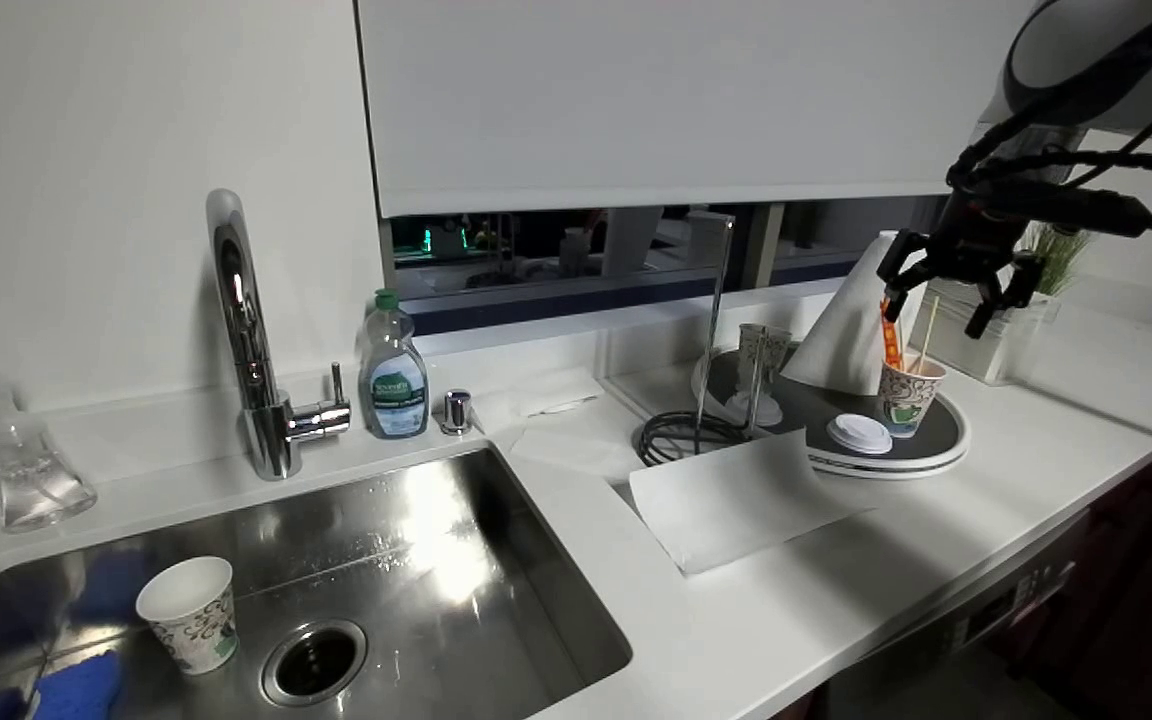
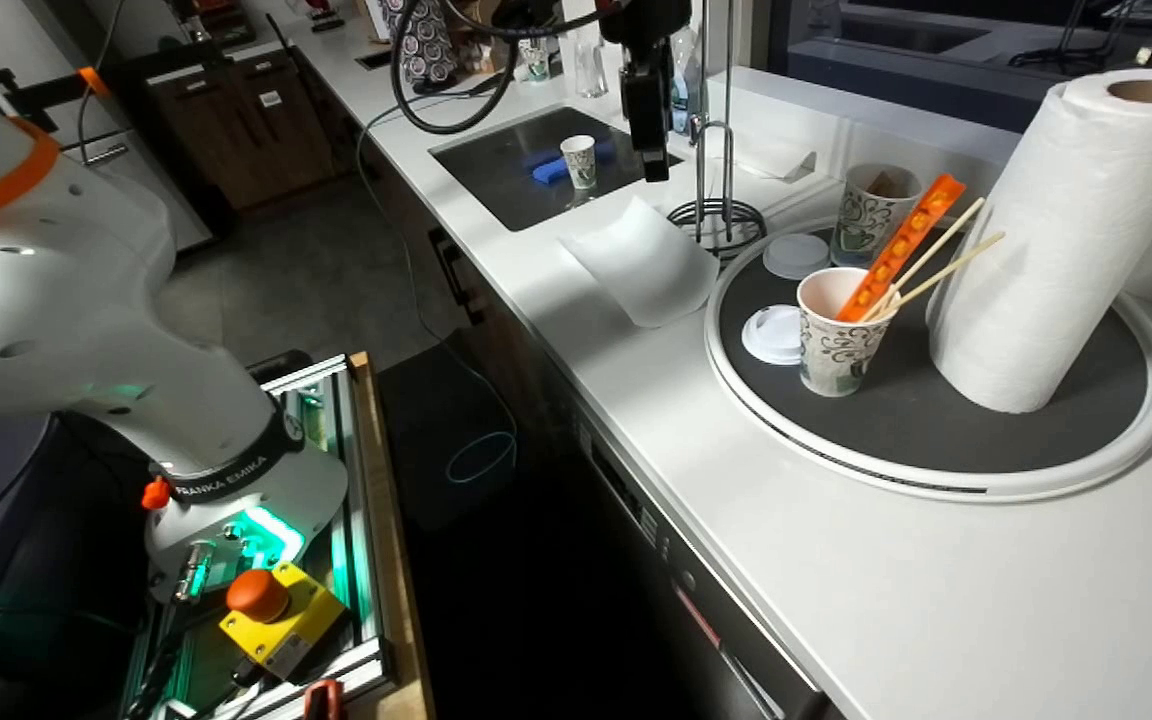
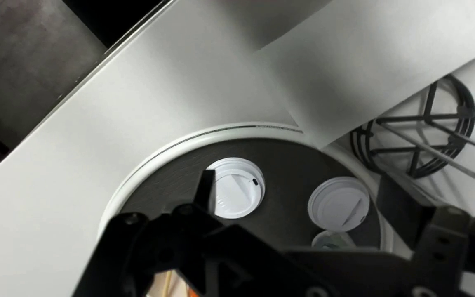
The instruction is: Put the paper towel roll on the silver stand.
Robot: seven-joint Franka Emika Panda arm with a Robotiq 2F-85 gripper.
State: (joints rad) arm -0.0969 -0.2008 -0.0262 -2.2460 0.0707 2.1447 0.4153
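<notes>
1 gripper (image 1: pixel 936 316), spread v wide, only air btwn; well apart fr paper towel roll (image 2: pixel 1066 250)

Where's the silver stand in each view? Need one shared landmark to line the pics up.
In an exterior view: silver stand just right of centre, base partly behind the loose paper sheet.
In an exterior view: silver stand near the top, right of centre, upper end cut off by the frame.
In the wrist view: silver stand at far right, base seen from above.
Shared landmark: the round white-rimmed tray, next to its base.
</notes>
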